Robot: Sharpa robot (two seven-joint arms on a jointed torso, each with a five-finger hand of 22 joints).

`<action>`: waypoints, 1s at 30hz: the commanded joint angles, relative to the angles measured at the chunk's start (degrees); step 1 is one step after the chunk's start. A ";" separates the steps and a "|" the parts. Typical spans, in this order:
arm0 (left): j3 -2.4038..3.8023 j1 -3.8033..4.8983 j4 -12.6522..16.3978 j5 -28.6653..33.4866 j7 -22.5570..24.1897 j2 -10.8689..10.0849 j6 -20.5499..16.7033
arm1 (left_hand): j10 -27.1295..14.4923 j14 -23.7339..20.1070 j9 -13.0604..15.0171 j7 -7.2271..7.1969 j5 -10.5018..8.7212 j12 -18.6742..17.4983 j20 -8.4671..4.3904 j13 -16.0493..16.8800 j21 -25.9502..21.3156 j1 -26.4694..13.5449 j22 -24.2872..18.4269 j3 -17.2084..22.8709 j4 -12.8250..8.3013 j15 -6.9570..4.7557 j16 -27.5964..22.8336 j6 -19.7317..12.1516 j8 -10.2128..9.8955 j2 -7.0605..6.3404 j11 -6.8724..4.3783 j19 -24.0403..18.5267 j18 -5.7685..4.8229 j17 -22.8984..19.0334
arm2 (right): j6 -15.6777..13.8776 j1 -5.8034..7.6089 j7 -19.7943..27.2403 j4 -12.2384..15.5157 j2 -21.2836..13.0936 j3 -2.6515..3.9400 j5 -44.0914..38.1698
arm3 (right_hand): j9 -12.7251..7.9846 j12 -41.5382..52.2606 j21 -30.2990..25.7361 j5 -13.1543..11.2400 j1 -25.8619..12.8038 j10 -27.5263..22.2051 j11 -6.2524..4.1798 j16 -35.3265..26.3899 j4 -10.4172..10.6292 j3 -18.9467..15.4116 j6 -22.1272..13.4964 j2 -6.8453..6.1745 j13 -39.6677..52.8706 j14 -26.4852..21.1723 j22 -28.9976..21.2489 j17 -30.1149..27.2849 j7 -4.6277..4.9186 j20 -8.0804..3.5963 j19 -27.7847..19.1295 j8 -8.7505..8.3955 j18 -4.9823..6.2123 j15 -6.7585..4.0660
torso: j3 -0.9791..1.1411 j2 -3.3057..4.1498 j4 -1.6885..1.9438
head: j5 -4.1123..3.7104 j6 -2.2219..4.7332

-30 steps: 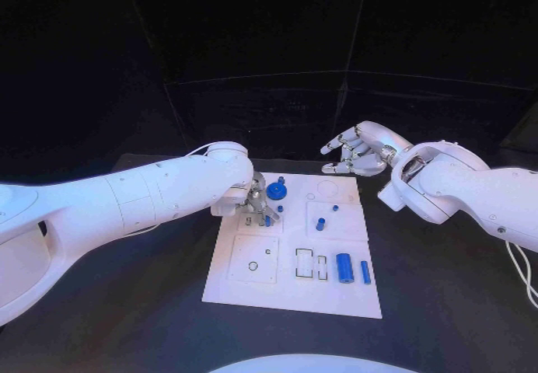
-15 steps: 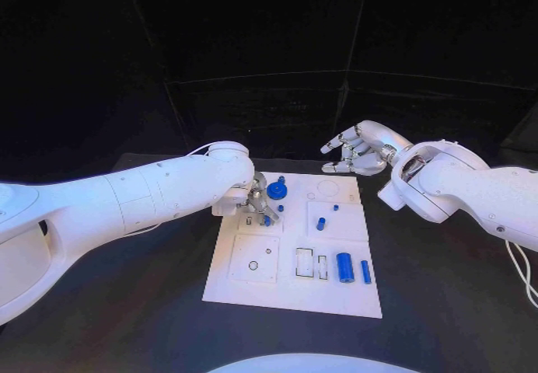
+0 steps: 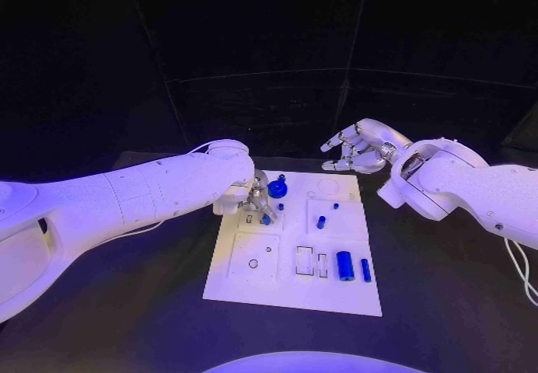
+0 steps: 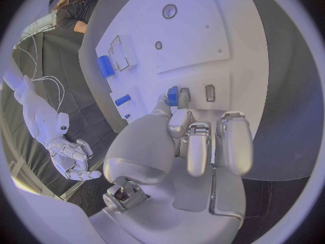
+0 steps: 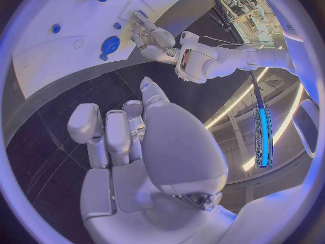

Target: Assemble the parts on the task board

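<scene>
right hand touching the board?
Apart. The head view shows the right hand raised beyond the board's far edge, fingers spread, holding nothing; the right wrist view shows black table between its fingers and the board.

The white task board (image 3: 253,284) lies flat on the bench. A round blue gear-like part (image 3: 277,189) sits near its far edge. Two small blue pegs (image 3: 321,222) stand around the middle. A thick blue cylinder (image 3: 344,266) and a thinner blue one (image 3: 365,270) lie side by side toward its near right corner.
</scene>
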 commanded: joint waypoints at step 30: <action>-0.03 -0.85 9.00 1.31 5.74 -7.88 -17.76 | 0.76 5.94 1.85 0.22 -0.10 -1.24 -0.22 -0.67 -0.45 -0.20 0.38 17.14 -6.41 -0.24 0.18 -0.28 0.05 -4.70 -0.13 0.10 -0.36 15.09 | 0.75 0.12 0.16 -0.66 -0.06 0.03 0.14 | -0.05 0.05 -0.29 0.72 -0.18 0.02 -0.18 -0.46 0.00 0.02 0.04 0.62 -0.21 0.30 -0.14 -0.10 -0.10 -0.29 0.12 0.37 1.07 -0.24 | 0.13 -0.10 0.25 | 0.46 -0.13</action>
